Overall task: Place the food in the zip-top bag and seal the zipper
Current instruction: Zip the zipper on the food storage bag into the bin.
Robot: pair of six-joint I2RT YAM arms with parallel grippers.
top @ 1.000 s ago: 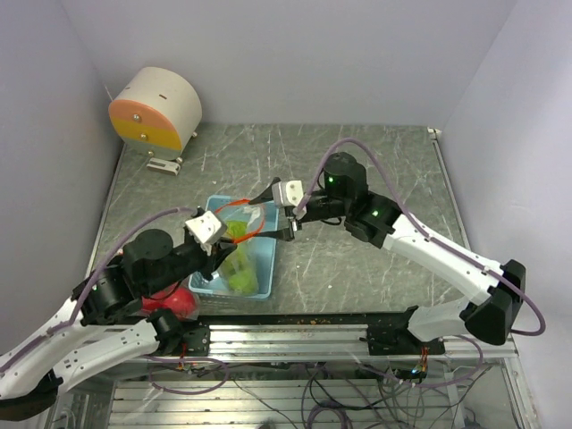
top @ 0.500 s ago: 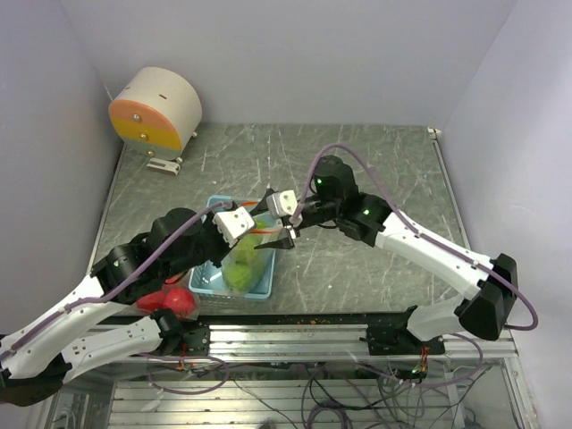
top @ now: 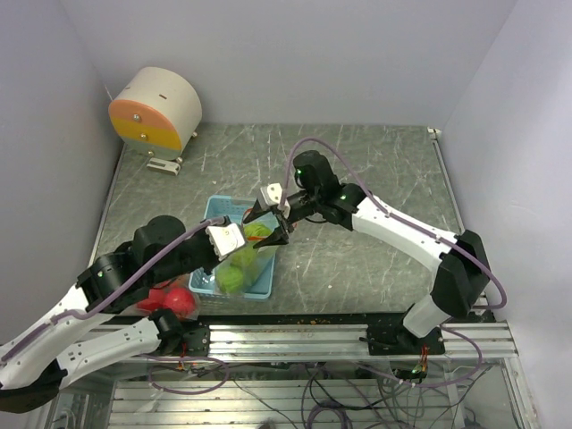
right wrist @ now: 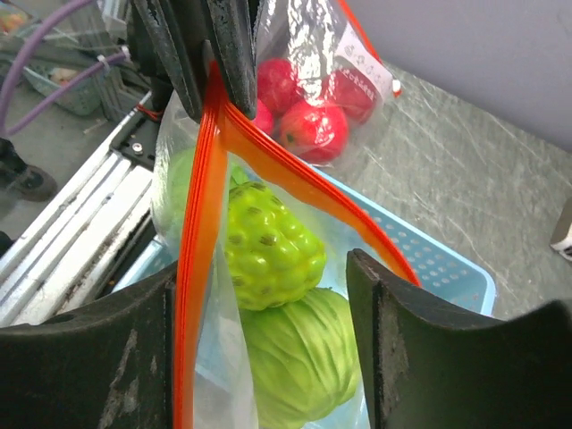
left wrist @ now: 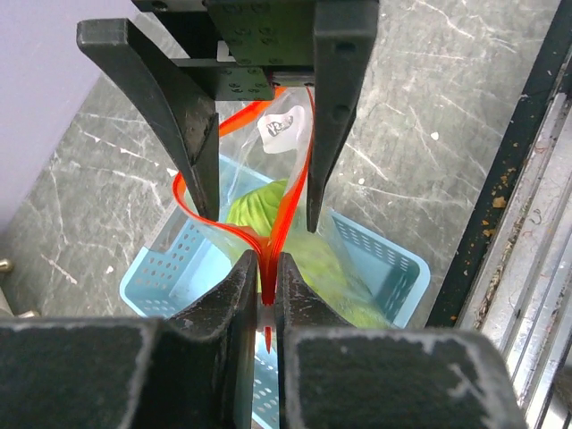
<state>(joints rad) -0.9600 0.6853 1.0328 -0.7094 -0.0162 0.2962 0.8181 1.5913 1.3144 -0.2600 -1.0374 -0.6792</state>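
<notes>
A clear zip-top bag [top: 239, 268] with an orange zipper [left wrist: 284, 192] hangs into the light blue tray [top: 212, 214]. It holds green food: a bumpy piece [right wrist: 268, 241] above a ribbed cabbage-like head [right wrist: 299, 362]. My left gripper [left wrist: 266, 268] is shut on one end of the zipper, both strips pinched together. Past that pinch the strips part into a loop. My right gripper [right wrist: 264, 268] is open and straddles this loop; its left finger [right wrist: 98, 357] lies against one strip. From the top view, the left gripper [top: 241, 243] and right gripper [top: 266, 223] are close together above the tray.
A second clear bag of red apple-like balls [right wrist: 313, 116] lies at the near left beside the tray [right wrist: 438, 259], also seen from the top view [top: 174, 299]. A round white-and-orange device [top: 156, 107] stands at the back left. A metal rail [top: 295, 335] runs along the near edge.
The right gripper has moved lower, staying close to the left gripper along the zipper. The left gripper stayed in place, holding the bag's end over the tray.
</notes>
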